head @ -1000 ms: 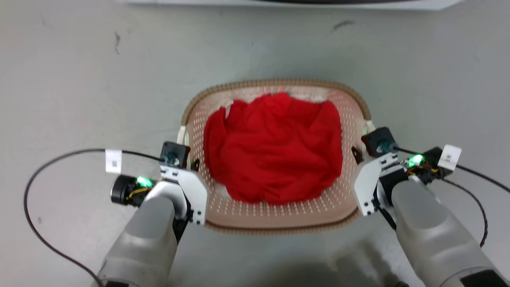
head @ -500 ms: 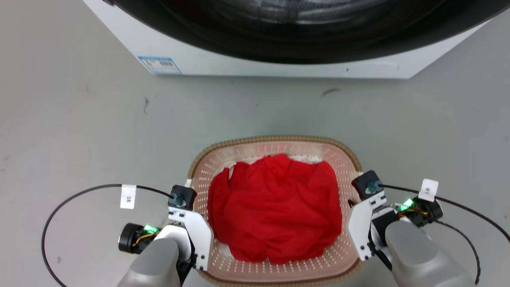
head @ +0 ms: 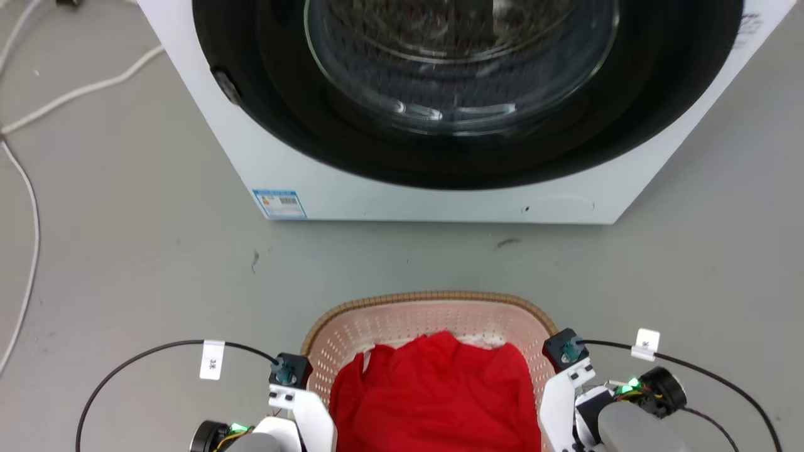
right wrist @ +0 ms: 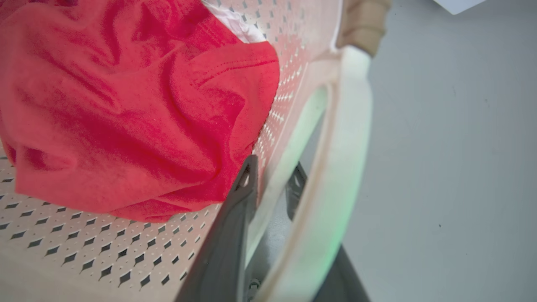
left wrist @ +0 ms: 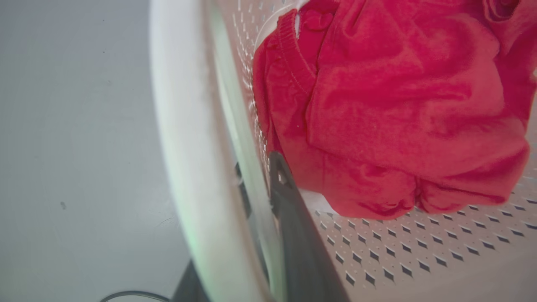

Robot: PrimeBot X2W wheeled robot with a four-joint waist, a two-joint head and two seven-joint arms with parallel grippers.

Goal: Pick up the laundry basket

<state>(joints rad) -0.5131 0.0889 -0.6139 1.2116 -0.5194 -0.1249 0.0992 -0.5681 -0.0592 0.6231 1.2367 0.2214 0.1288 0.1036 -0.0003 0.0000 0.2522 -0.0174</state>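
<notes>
The laundry basket [head: 433,300], cream-pink and perforated with a brown woven-look rim, sits at the bottom middle of the head view with a red garment [head: 433,395] inside. My left gripper [left wrist: 258,172] is shut on the basket's left wall beside the white handle [left wrist: 180,138], one dark finger [left wrist: 289,218] inside by the cloth. My right gripper [right wrist: 272,170] is shut on the right wall in the same way, next to its white handle [right wrist: 352,126]. In the head view the white wrist plates [head: 309,408] [head: 556,392] flank the basket and cover the fingers.
A white front-loading washer [head: 440,201] with a dark round door stands just beyond the basket on the grey floor. White cables [head: 25,188] trail across the floor at far left. Black wrist cables [head: 144,355] [head: 710,376] loop out from both arms.
The head camera has swung upward: the washer now fills the top and the basket with both grippers sits lower in the picture. Both grippers keep the same hold on the basket's sides.
</notes>
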